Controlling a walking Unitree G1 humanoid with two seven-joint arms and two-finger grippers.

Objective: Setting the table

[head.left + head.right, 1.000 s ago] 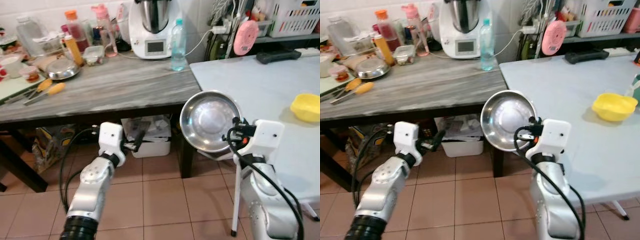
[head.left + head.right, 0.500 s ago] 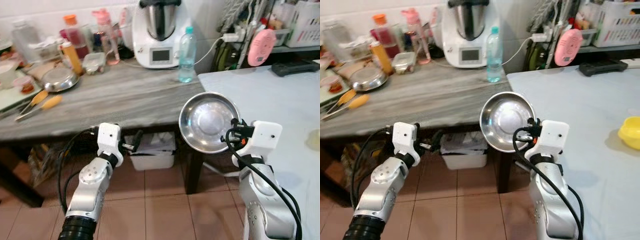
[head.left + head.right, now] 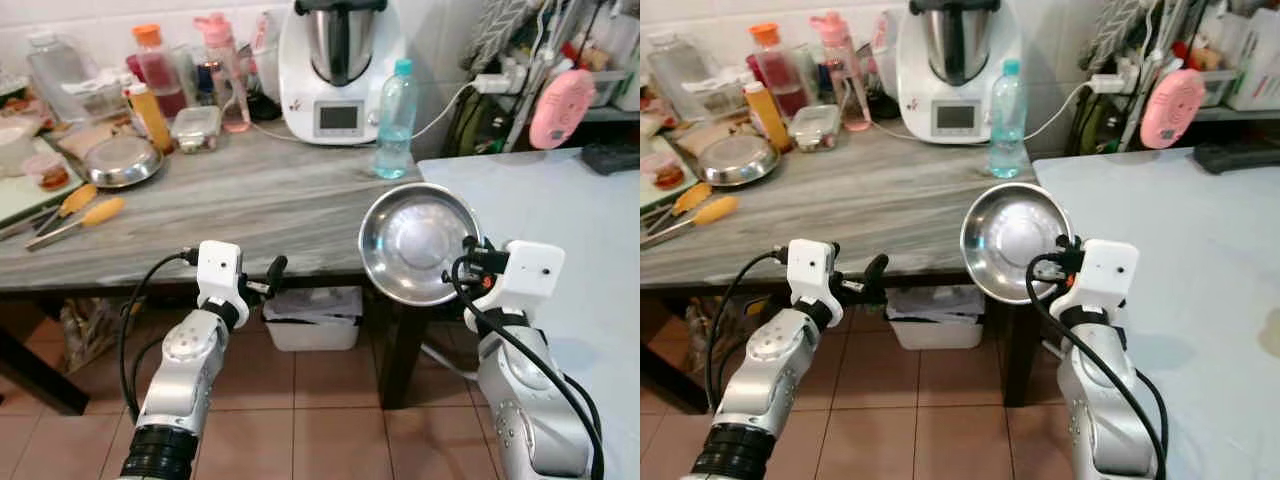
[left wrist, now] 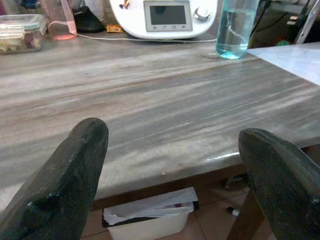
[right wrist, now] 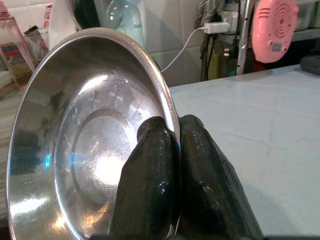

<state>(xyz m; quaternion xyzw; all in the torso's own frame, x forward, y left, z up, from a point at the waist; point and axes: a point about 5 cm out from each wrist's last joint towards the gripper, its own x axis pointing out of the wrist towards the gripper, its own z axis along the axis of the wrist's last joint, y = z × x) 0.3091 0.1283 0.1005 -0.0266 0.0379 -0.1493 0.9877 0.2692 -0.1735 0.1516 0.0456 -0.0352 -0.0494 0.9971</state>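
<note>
My right gripper (image 3: 468, 262) is shut on the rim of a steel bowl (image 3: 418, 243), held upright on its edge in front of me, hollow side facing me. The right wrist view has both fingers (image 5: 152, 165) pinching the bowl's rim (image 5: 90, 145). The bowl hangs over the gap between the grey wooden counter (image 3: 230, 195) and the pale blue table (image 3: 560, 210). My left gripper (image 3: 272, 272) is open and empty, low at the counter's front edge. In the left wrist view its fingers (image 4: 75, 170) point across the counter top (image 4: 150, 95).
On the counter stand a white kitchen machine (image 3: 338, 70), a water bottle (image 3: 394, 120), bottles and jars (image 3: 160, 80), a steel plate (image 3: 120, 160) and orange-handled tools (image 3: 80, 212). A white bin (image 3: 315, 318) sits under the counter. A pink fan (image 3: 563, 95) hangs behind the table.
The camera has swung left: the yellow bowl on the table has left the picture and the counter has moved in. Both arms keep their pose, and the steel bowl stays gripped.
</note>
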